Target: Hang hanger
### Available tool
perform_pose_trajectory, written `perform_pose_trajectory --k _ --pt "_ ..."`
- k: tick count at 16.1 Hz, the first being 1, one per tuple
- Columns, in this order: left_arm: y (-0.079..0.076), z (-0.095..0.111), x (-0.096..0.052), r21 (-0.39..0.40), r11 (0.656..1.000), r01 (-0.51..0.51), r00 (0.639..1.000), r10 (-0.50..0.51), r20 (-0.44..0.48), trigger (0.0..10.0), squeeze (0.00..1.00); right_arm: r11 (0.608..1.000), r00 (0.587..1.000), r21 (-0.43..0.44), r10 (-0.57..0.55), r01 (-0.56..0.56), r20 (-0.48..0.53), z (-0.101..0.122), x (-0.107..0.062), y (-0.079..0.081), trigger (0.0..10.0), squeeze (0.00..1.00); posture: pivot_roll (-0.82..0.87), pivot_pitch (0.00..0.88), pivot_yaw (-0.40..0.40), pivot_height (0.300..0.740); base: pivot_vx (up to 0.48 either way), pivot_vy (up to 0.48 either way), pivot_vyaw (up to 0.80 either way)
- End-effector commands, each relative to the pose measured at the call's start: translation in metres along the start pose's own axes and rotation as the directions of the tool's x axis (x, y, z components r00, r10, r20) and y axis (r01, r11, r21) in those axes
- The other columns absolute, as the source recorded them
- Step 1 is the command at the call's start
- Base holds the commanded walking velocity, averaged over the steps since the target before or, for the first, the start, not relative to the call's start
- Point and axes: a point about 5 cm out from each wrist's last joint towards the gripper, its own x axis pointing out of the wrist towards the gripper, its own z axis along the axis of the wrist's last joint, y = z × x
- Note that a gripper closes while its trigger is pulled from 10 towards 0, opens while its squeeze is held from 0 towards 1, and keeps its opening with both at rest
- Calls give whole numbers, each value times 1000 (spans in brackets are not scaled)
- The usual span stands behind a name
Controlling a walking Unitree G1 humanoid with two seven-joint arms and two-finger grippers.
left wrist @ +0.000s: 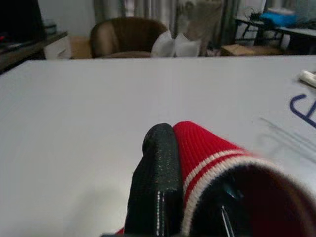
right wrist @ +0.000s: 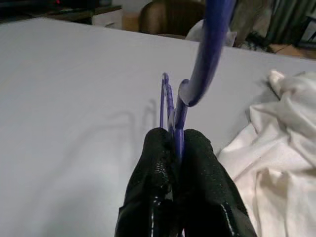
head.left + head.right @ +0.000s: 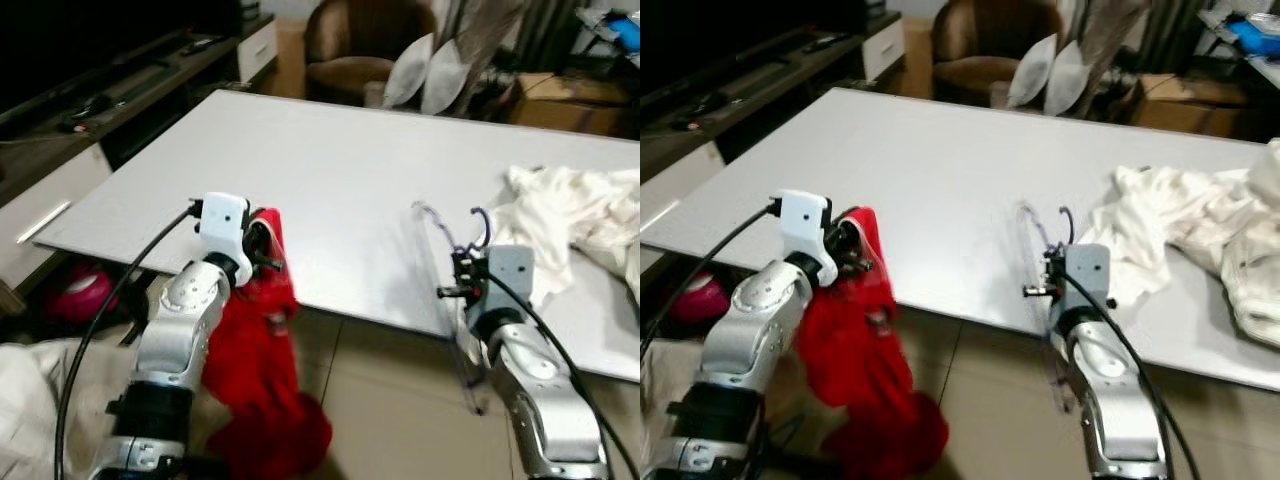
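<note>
- The red garment (image 3: 262, 370) may slide out of the left end effector (image 1: 170, 163), since only a ribbed edge is pinched between the pressed-together fingers and most of the cloth hangs below the desk (image 3: 330, 180) edge; its weight pulls downward
- The hanger (image 2: 200, 64) may twist in the right end effector (image 2: 177, 148), whose fingers pinch it near the neck below the hook; the thin, blue-purple frame could catch the desk edge
- The hanger stands upright in the right end effector, hook rising above the fingertips, beside the white cloth (image 3: 570, 225); the garment is well apart, on the robot's left

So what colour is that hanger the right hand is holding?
The hanger pinched in the right hand is a blue-purple, seen best in the right wrist view.
</note>
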Motion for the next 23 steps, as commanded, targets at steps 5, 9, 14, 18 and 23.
perform_pose_trajectory --k 5,9,14,18,23 --pt "5 9 0 24 1000 -9 999 8 42 10000 0 1000 1000 -7 -4 4 -17 -5 -2 2 10000 0 -188 0 14 740 335 0 0" --pt "7 10 1 30 1000 -3 999 1 46 10000 0 1000 999 30 5 -4 -33 -7 -2 6 10000 0 -191 0 18 740 332 0 -400" --pt "16 65 10 60 998 17 980 -29 198 10000 0 993 990 -34 115 -112 78 16 1 3 10000 0 -180 0 12 740 257 0 -283" --pt "17 116 35 124 989 75 949 -109 295 10000 0 902 898 -132 425 -410 115 43 -12 -7 10000 0 -179 0 12 740 0 0 0" --pt "20 152 65 220 973 73 949 -135 285 10000 0 757 793 -298 610 -581 3 62 -34 -42 10000 0 -193 0 22 740 0 0 0"
